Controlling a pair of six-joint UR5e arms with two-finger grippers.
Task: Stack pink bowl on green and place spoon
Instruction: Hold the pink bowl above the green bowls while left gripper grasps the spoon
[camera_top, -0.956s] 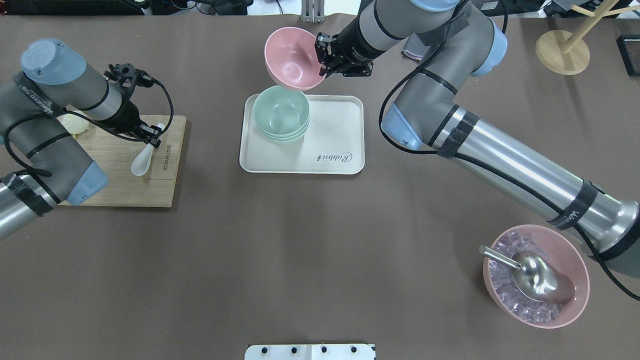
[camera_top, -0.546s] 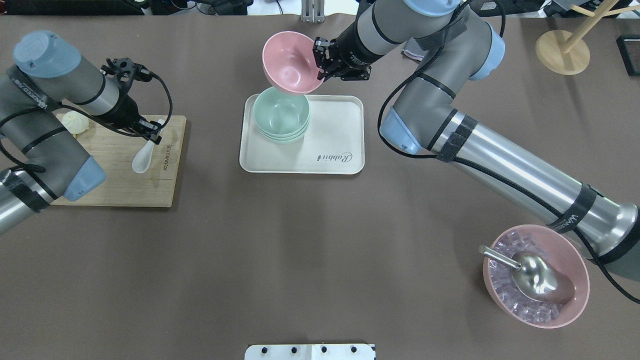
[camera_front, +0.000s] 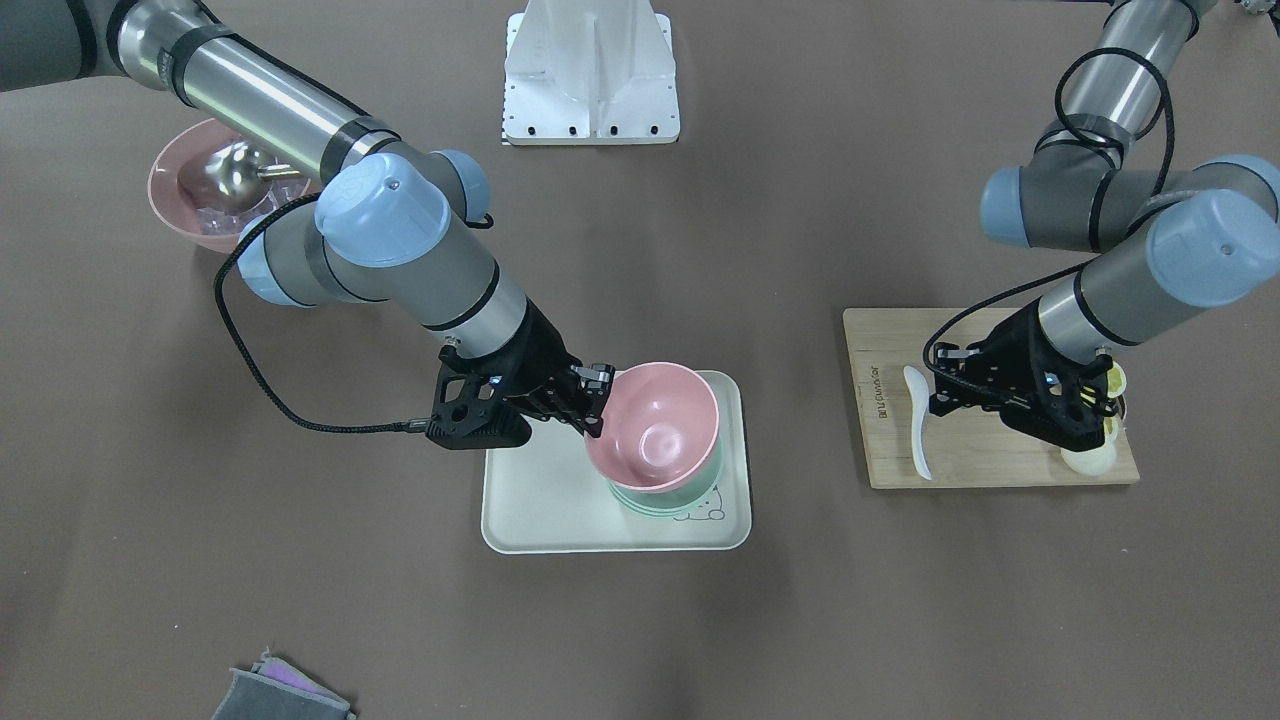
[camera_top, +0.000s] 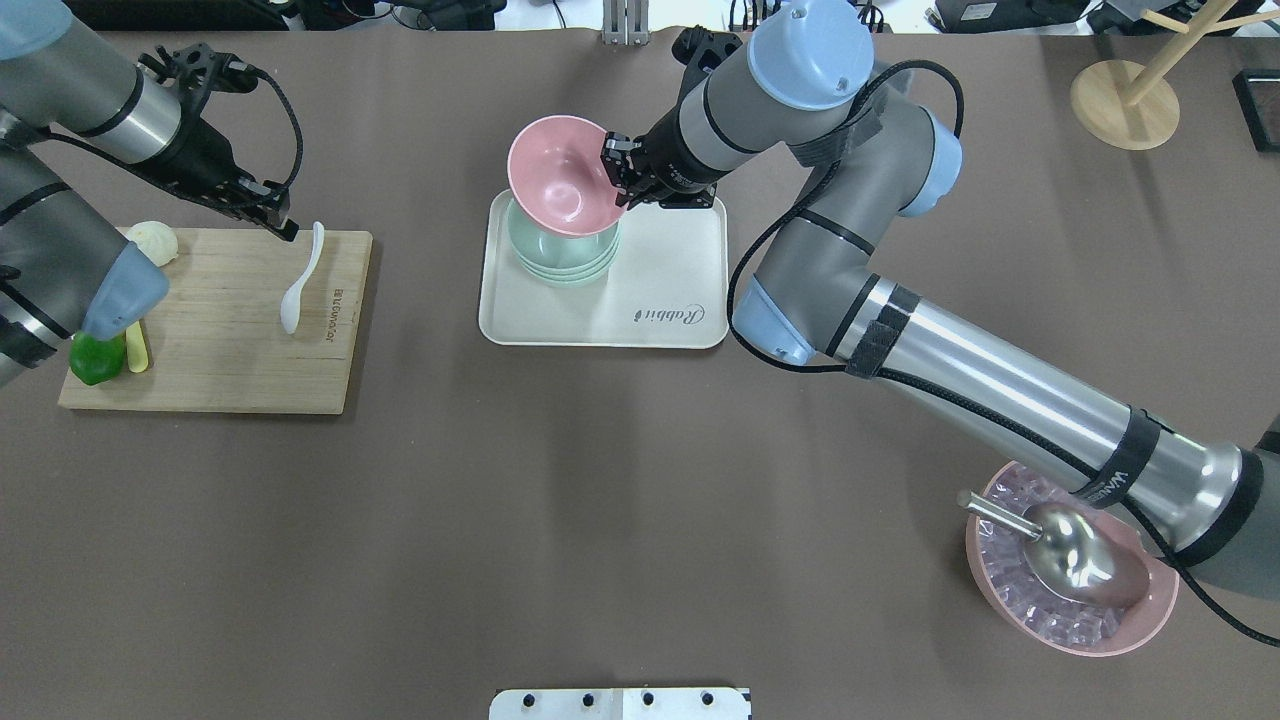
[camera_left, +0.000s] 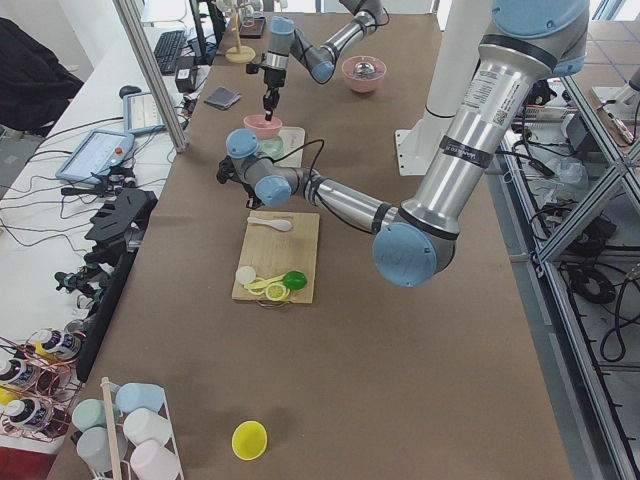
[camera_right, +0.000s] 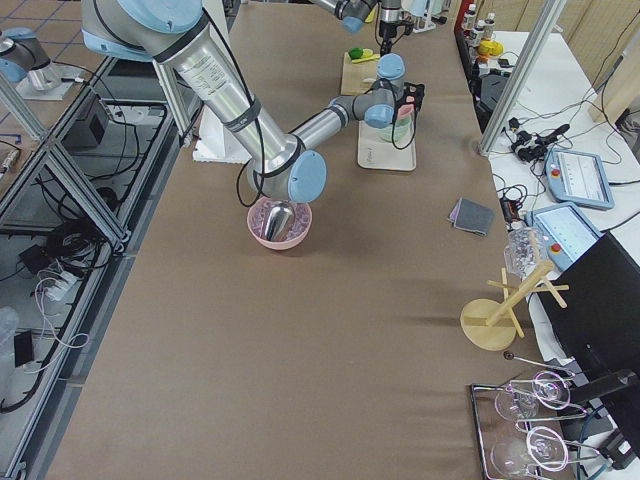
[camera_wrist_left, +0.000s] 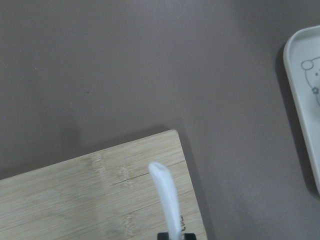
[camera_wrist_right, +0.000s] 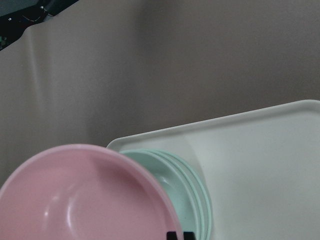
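Note:
My right gripper (camera_top: 618, 178) is shut on the rim of the pink bowl (camera_top: 555, 180). It holds the bowl tilted right over the stack of green bowls (camera_top: 565, 258) on the white tray (camera_top: 650, 270); I cannot tell if they touch. The front view shows the bowl (camera_front: 655, 425) covering most of the stack (camera_front: 640, 497). The white spoon (camera_top: 300, 280) is held up above the wooden board (camera_top: 200, 340). My left gripper (camera_top: 288, 230) hangs above the board, holding the spoon by its handle. Its fingertips stand close together in the left wrist view (camera_wrist_left: 175, 235).
The board carries a white bun (camera_top: 152, 242), a green piece (camera_top: 95, 358) and a yellow piece (camera_top: 136, 350). A pink bowl of ice with a metal scoop (camera_top: 1070, 570) stands near right. A wooden stand (camera_top: 1125, 100) is far right.
My right gripper brought the pink bowl down over the green stack. My left arm rose and drew back up-left; the spoon was lifted off the board in the gripper.

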